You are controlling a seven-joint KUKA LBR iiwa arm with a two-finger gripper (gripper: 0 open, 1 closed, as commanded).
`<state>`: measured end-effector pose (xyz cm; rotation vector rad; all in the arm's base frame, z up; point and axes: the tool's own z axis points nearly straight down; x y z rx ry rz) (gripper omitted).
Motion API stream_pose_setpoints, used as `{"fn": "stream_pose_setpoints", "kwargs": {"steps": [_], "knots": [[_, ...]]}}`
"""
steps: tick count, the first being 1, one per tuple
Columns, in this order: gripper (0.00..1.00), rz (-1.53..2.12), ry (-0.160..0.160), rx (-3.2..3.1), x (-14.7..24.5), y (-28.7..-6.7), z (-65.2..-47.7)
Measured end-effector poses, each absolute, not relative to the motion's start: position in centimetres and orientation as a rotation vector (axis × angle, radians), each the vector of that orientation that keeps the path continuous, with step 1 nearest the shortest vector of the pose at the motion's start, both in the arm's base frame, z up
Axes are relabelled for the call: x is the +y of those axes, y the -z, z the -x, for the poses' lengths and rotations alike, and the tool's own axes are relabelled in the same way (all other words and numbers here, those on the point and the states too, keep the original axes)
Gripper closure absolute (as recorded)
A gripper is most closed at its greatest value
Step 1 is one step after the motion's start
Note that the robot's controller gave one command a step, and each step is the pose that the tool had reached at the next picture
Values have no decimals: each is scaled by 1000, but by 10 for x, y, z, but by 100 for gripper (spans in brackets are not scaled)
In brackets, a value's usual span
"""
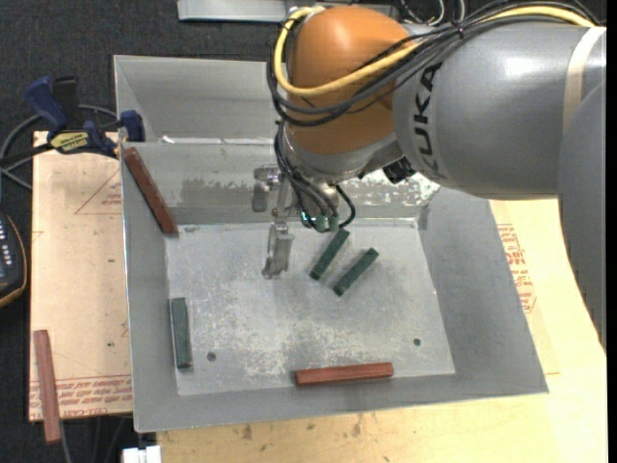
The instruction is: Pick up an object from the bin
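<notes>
Gripper (280, 255) over the bin (289, 340); how wide it stands is unclear.
Slim dark green bar (329, 255) slants just at its 3 o'clock, a twin bar (355, 271) alongside.

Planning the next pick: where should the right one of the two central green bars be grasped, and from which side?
Probably grip the right green bar midway along, across its narrow width, from straight above. It lies flat, bare bin floor on one long side, a slim gap to the left green bar.
</notes>
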<state>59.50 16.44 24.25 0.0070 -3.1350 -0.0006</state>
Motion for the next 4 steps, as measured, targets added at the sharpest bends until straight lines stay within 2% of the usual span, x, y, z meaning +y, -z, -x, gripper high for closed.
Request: {"fn": "stream_pose_setpoints", "kwargs": {"steps": [1, 2, 3, 4], "knots": [[0, 157, -1, -3136, 123, -203, -612], [0, -342, 1, -3120, 55, -67, -612], [0, -619, -5, -3086, -28, -74, -653], [100, -624, 2, -3084, -23, -74, -653]]}}
